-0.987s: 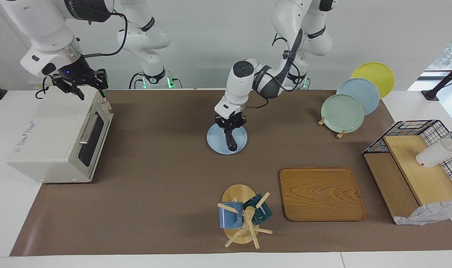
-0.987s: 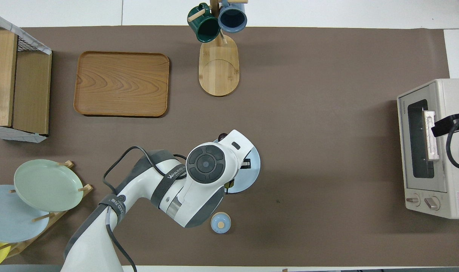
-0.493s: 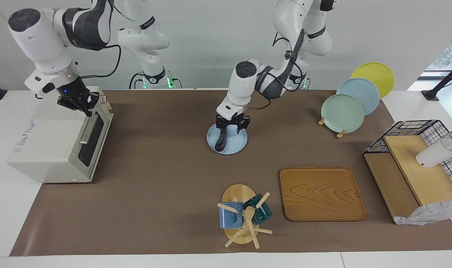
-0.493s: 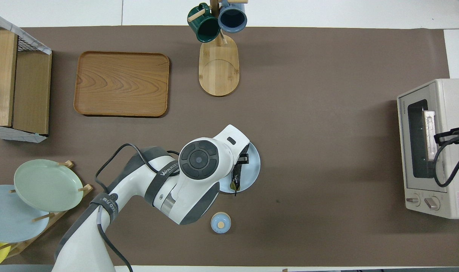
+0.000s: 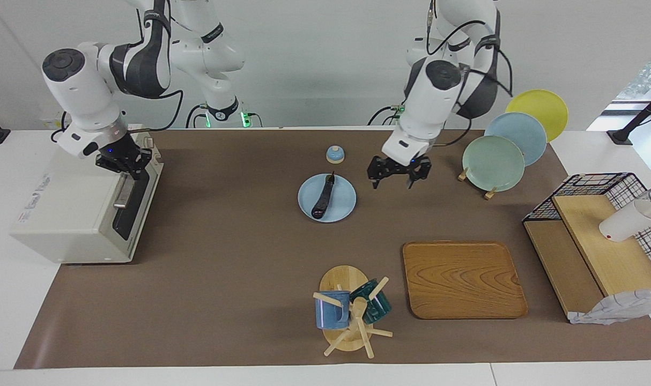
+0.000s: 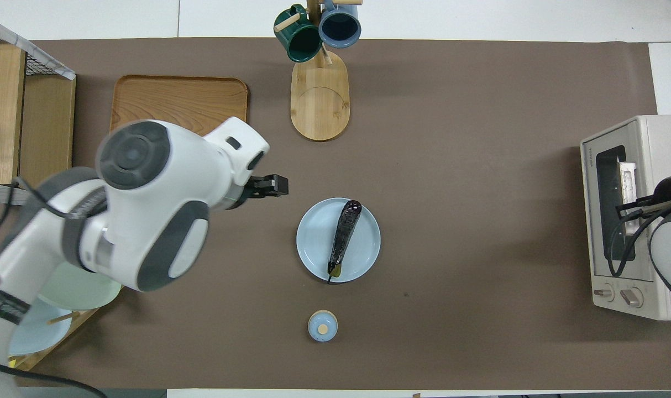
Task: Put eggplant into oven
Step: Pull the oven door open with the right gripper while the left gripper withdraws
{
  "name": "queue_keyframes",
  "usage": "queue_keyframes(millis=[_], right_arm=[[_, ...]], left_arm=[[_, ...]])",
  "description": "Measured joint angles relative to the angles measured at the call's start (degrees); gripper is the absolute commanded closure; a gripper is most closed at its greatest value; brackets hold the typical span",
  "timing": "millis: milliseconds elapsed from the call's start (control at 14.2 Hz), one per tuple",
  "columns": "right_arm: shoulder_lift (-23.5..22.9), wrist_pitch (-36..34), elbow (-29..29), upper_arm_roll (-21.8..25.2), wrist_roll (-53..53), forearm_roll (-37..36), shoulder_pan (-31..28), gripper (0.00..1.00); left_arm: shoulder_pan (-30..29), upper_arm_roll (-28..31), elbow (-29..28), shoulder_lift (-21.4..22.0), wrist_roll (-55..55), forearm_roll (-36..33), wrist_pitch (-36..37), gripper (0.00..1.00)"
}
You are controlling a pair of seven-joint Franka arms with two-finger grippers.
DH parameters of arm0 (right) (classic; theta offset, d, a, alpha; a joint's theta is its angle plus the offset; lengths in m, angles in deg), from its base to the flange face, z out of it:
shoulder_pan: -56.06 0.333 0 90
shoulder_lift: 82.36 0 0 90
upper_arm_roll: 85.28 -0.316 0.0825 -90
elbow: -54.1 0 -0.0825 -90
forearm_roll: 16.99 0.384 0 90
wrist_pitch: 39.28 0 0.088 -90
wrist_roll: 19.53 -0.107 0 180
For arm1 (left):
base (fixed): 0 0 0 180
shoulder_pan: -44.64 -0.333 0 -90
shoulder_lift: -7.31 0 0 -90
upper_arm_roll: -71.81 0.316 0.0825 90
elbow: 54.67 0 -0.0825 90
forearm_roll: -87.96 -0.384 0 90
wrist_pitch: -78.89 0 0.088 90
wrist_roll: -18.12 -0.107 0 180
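The dark purple eggplant (image 5: 323,197) lies on a pale blue plate (image 5: 342,210) in the middle of the mat; it also shows in the overhead view (image 6: 344,237) on the plate (image 6: 313,257). My left gripper (image 5: 398,178) hangs open and empty over the mat beside the plate, toward the left arm's end (image 6: 269,188). The off-white oven (image 5: 73,209) stands at the right arm's end with its door shut (image 6: 625,221). My right gripper (image 5: 124,161) is at the top edge of the oven door, just above the handle.
A small blue lidded knob (image 5: 334,154) sits nearer the robots than the plate. A mug tree (image 5: 352,316) stands at the middle of the mat's far edge, across from the robots; a wooden tray (image 5: 462,279), a plate rack (image 5: 494,161) and a wire basket with wooden shelves (image 5: 599,241) stand toward the left arm's end.
My left gripper let go of the eggplant, which now lies flat on the plate, and rose away toward the left arm's end. My right gripper came down to the oven door's top edge.
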Motion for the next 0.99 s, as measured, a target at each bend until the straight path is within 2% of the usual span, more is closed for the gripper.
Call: queue_keyframes(millis=[211,493,705,987], right_arm=[[-0.09,0.03,-0.06,-0.07,0.02,-0.1,0.0,1.0],[-0.09,1.49,-1.4,-0.46,-0.01,1.64,0.73,1.0],[-0.61,5.9,-5.04,-1.39,-1.52,6.41,3.03,1.0],[-5.53,15.8,-9.23,-1.9,-7.14,9.2,7.28,1.0]], left_arm=[[-9.37,0.17,3.84,1.32,-9.32,0.0,5.19,0.0],[-17.76,0.19,4.41,2.49,-16.83,-0.85,7.28,0.0],[-19.8,0.16,4.51,3.88,-18.56,-4.0,9.35,0.0],[-20.36,0.09,4.54,7.24,-18.57,-5.6,14.12,0.0]])
